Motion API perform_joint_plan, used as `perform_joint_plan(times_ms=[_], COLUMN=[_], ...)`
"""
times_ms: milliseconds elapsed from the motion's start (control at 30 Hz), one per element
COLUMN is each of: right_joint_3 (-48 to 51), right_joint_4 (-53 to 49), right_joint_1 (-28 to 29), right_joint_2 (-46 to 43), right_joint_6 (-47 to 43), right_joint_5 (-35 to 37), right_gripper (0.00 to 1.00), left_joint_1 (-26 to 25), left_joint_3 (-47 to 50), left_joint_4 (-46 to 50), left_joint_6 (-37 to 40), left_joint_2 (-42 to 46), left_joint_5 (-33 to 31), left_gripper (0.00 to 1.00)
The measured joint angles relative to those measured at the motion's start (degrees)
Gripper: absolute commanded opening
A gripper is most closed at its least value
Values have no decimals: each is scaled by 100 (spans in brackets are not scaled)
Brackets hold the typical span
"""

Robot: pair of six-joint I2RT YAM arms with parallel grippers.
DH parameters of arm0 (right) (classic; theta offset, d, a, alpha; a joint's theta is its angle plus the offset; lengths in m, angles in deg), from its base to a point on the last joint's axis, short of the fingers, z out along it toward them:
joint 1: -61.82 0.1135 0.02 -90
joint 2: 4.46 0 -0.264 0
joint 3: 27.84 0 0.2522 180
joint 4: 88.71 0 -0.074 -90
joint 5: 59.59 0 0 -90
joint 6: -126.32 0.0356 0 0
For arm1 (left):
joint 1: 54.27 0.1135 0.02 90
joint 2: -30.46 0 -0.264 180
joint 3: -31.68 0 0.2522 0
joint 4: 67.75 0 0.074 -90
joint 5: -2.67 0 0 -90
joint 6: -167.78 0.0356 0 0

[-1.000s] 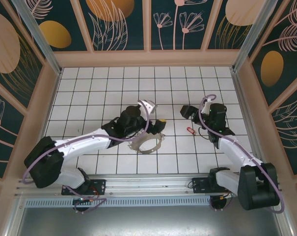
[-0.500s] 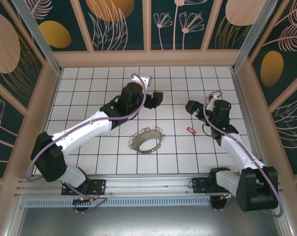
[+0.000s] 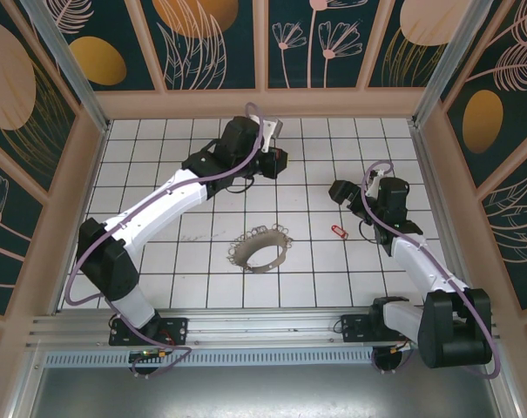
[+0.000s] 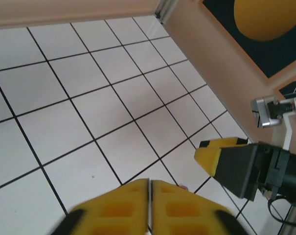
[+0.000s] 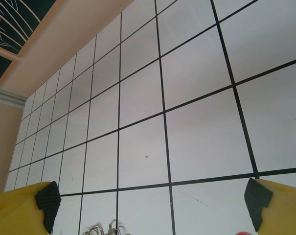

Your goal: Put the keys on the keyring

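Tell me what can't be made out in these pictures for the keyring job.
- Top external: whatever hangs on the keyring is too small to identify.
- Top external: the red key tag's details are too small to make out.
- Right wrist: the keyring and red item are cut off by the bottom edge.
- Left wrist: the left gripper is blurred at close range.

The right claw (image 5: 151, 203) gapes wide, its yellow fingers (image 5: 15, 208) in the bottom corners above the white tiled bench (image 5: 196, 73). A wiry bit at the bottom edge is possibly the keyring (image 5: 101, 229).
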Motion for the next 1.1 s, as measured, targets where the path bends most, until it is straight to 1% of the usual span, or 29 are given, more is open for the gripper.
perform_joint_plan(times_ms=[67,100,133,200,233,267,300,367,500,767,967,1100], right_joint_3=[57,90,146,260,332,407,468,570,710,782,782,782], right_joint_4=[52,59,87,118,125,127,127,127,146,144,149,173], right_joint_1=[0,0,0,0,0,0,0,0,0,0,0,0], right_joint_2=[0,0,0,-11,-28,-55,-81,-136,-199,-203,-197,-168], right_joint_6=[24,42,50,63,68,76,83,85,85,83,83,83], right_joint_5=[-11,-17,-20,-22,-22,-24,-24,-24,-26,-87,-87,-107], right_gripper=[99,99,99,99,99,99,99,99,99,99,99,99], left_joint_1=[-2,-4,-24,-63,-118,-195,-286,-535,-929,-977,-979,-990], left_joint_3=[424,699,1029,1700,2002,2227,2402,2632,2662,2662,2660,2660], left_joint_4=[-116,-188,-271,-446,-494,-511,-514,-505,-614,-710,-708,-708], left_joint_6=[166,271,380,560,667,778,898,1093,1408,1716,1821,1838], left_joint_2=[131,212,304,431,450,448,437,393,142,-275,-527,-680], left_joint_5=[4,4,4,-2,-11,-24,-68,-203,-341,-181,118,199], left_gripper=[66,72,75,77,80,85,86,84,75,53,51,51])
